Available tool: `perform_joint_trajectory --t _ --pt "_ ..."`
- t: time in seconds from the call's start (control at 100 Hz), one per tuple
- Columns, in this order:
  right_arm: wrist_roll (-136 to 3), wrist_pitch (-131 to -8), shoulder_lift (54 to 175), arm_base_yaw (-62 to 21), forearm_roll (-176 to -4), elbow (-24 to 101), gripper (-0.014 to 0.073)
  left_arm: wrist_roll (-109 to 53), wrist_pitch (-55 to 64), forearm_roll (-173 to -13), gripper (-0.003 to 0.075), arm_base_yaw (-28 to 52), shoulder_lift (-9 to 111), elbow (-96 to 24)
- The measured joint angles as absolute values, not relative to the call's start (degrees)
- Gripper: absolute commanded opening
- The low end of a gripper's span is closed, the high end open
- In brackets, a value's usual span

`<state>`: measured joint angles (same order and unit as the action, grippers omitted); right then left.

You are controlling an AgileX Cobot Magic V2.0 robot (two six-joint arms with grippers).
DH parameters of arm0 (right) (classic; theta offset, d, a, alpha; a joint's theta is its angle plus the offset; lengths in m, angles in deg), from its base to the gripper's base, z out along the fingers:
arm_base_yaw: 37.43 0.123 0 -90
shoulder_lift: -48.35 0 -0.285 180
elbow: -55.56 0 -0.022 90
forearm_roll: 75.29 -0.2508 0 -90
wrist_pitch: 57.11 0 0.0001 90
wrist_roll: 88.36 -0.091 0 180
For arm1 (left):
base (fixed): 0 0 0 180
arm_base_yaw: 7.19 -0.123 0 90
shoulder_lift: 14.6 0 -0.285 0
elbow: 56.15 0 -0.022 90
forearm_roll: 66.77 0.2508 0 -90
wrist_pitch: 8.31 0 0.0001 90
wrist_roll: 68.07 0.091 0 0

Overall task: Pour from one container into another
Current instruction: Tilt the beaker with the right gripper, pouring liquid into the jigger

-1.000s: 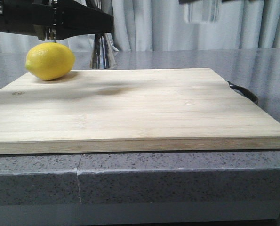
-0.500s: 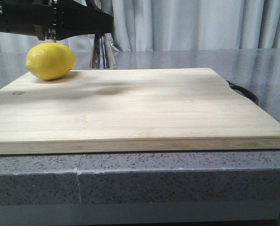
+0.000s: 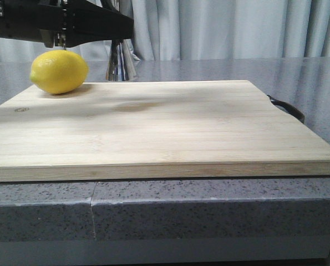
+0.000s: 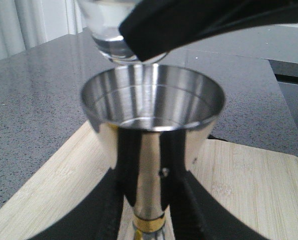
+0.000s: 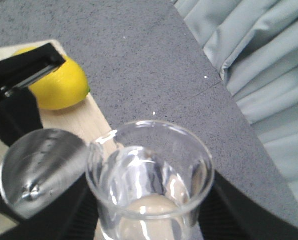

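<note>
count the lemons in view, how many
1. The lemon sits at the far left corner of the cutting board, just left of the steel jigger. No other shows, though the views miss some of the counter.

Clear glass beaker (image 5: 150,180) gripped between dark fingers (image 5: 234,212), pour lip just beside steel jigger (image 5: 41,170) mouth; lemon (image 5: 58,87) on board, grey tabletop (image 5: 138,55) beyond.

Jigger (image 4: 151,130): mirror-bright steel with a gold-tinted band at its narrow waist. Beaker (image 5: 151,185): clear, colourless glass. Lemon (image 3: 59,71): bright yellow. Cutting board (image 3: 165,133): pale wood with fine straight grain. Countertop (image 3: 209,210): grey, finely speckled. Curtain (image 3: 237,27): pale grey-blue, vertically pleated. Gripper fingers (image 4: 199,22): black.
</note>
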<state>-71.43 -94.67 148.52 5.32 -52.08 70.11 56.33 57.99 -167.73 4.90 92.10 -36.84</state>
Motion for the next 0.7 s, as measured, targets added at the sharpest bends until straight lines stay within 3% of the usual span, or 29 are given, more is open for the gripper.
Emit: perform_joint_trajectory --t 0.7 --pt "-59.8 -96.6 148.8 7.0 -44.5 70.8 0.0328 56.3 58.0 -167.7 0.0188 4.9 92.1 -36.8"
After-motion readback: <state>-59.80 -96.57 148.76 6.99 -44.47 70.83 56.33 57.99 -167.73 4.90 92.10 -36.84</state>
